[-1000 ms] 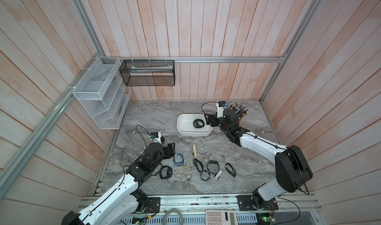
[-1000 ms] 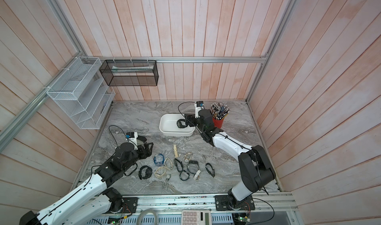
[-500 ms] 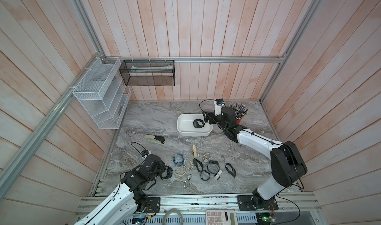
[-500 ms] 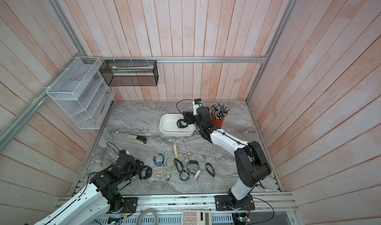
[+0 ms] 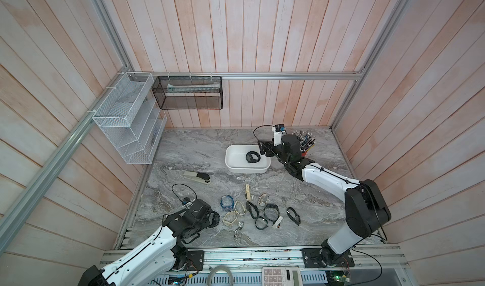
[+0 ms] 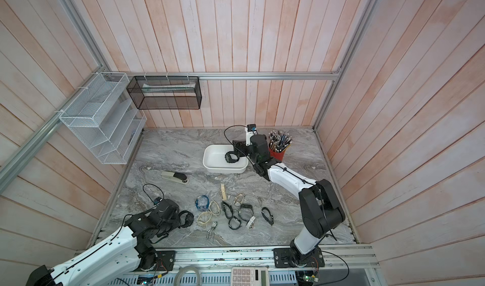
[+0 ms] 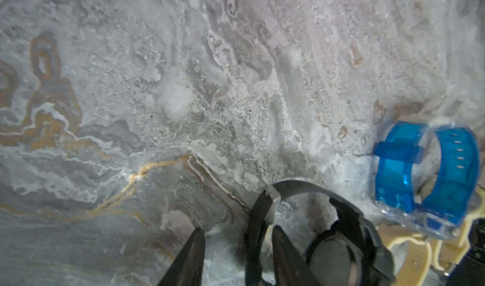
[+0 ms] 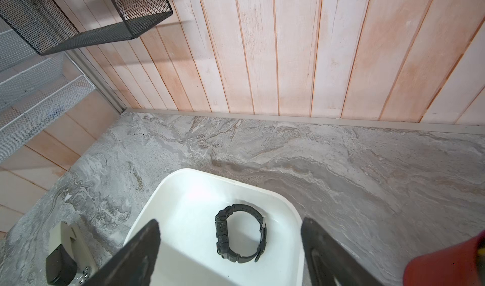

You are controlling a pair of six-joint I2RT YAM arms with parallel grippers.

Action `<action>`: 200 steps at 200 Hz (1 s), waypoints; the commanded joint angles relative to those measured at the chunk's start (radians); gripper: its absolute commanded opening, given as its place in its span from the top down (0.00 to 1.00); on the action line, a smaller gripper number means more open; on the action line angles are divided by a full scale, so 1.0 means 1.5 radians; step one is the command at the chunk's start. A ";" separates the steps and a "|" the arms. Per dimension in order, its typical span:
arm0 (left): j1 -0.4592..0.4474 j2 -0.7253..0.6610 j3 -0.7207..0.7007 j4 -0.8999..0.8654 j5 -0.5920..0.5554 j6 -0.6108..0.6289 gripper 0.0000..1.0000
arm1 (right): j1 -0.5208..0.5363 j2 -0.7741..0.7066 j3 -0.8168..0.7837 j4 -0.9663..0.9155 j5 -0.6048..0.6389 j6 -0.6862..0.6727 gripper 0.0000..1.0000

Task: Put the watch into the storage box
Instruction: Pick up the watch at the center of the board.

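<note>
Left wrist view: left gripper (image 7: 236, 231) half-open astride strap of watch (image 7: 333, 255), far from box (image 5: 246, 169). Grasp step; next needs firm pinch, then lift. Right gripper (image 8: 230, 220) wide, empty, above box.

We find the right gripper (image 8: 231, 255) over the near edge of the storage box (image 8: 183, 193). A watch (image 8: 240, 233) lies in the box, just ahead of its fingers. The left gripper (image 7: 238, 255) straddles the strap of a second watch (image 7: 341, 245) on the table (image 7: 157, 88). A third watch (image 7: 425, 177) stands just beside that one, further out.
</note>
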 commanded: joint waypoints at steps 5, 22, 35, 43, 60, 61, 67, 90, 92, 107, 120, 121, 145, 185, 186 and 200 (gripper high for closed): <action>-0.003 0.026 0.015 0.025 -0.012 0.016 0.60 | -0.003 0.015 0.020 -0.013 -0.010 0.000 0.14; -0.003 0.050 0.023 0.034 -0.015 0.023 0.65 | -0.003 0.017 0.024 -0.013 -0.012 -0.002 0.14; -0.003 0.070 0.031 0.039 -0.018 0.028 0.67 | -0.004 0.021 0.027 -0.014 -0.011 -0.005 0.14; -0.003 0.081 0.033 0.042 -0.020 0.031 0.69 | -0.005 0.022 0.030 -0.015 -0.012 -0.005 0.14; -0.003 0.099 0.041 0.049 -0.021 0.037 0.78 | -0.004 0.025 0.032 -0.016 -0.015 -0.005 0.14; -0.003 0.099 0.041 0.050 -0.021 0.037 0.79 | -0.004 0.026 0.032 -0.016 -0.016 -0.005 0.14; -0.003 0.105 0.043 0.052 -0.020 0.038 0.82 | -0.004 0.026 0.033 -0.017 -0.017 -0.006 0.14; -0.002 0.115 0.046 0.071 -0.008 0.040 0.95 | -0.006 0.029 0.035 -0.016 -0.020 -0.004 0.14; -0.002 0.115 0.045 0.072 -0.007 0.040 0.96 | -0.007 0.029 0.035 -0.016 -0.021 -0.004 0.14; -0.002 0.116 0.056 0.071 -0.007 0.040 1.00 | -0.008 0.028 0.034 -0.017 -0.021 -0.001 0.14; -0.002 0.111 0.077 0.061 -0.016 0.046 1.00 | -0.008 0.026 0.032 -0.018 -0.023 0.001 0.14; -0.002 0.111 0.079 0.060 -0.018 0.047 1.00 | -0.008 0.026 0.032 -0.019 -0.023 0.002 0.14; 0.001 0.100 0.137 0.032 -0.048 0.090 1.00 | -0.011 0.023 0.029 -0.024 -0.025 0.000 0.14; 0.048 0.140 0.238 0.064 -0.071 0.205 1.00 | -0.019 0.004 -0.005 -0.010 -0.018 0.016 0.14; 0.049 0.142 0.239 0.067 -0.071 0.208 1.00 | -0.019 0.004 -0.006 -0.009 -0.018 0.016 0.14; 0.066 0.170 0.263 0.107 -0.067 0.242 1.00 | -0.021 -0.003 -0.015 -0.008 -0.017 0.015 0.14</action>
